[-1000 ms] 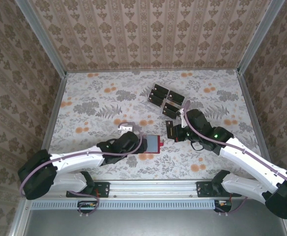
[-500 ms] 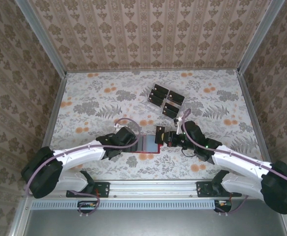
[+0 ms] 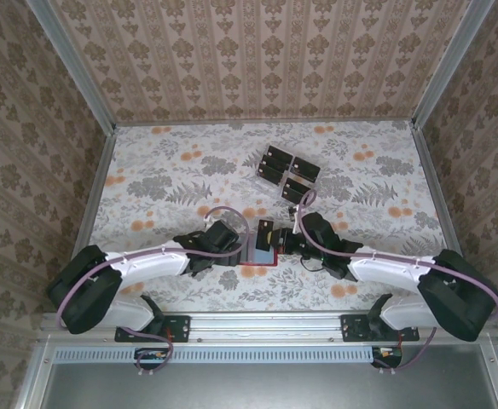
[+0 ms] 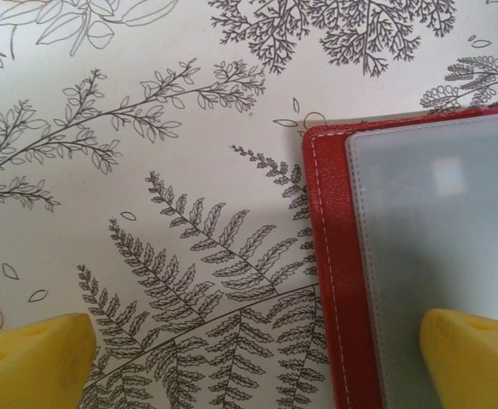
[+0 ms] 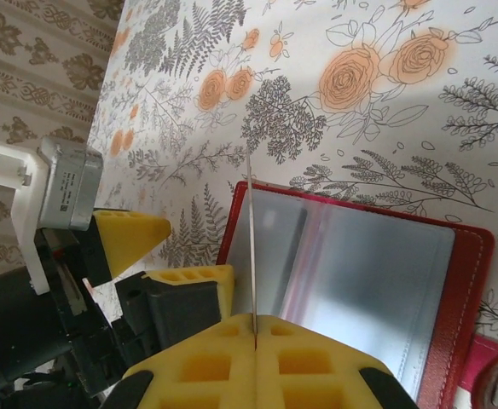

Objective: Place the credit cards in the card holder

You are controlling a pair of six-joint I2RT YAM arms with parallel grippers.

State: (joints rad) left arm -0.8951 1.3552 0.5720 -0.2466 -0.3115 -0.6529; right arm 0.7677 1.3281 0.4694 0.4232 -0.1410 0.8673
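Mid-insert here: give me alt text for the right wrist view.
The right gripper is shut on a credit card seen edge-on, poised over the open red card holder. The left gripper stands open at the holder's left edge, on a floral tablecloth.

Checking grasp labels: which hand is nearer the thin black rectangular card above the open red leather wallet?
Right. The right hand is shut on the thin black card; the left hand, open, straddles the edge of the red leather wallet.

The card holder (grey-blue pocket up) lies on the fern-printed table, the left gripper spread wide.
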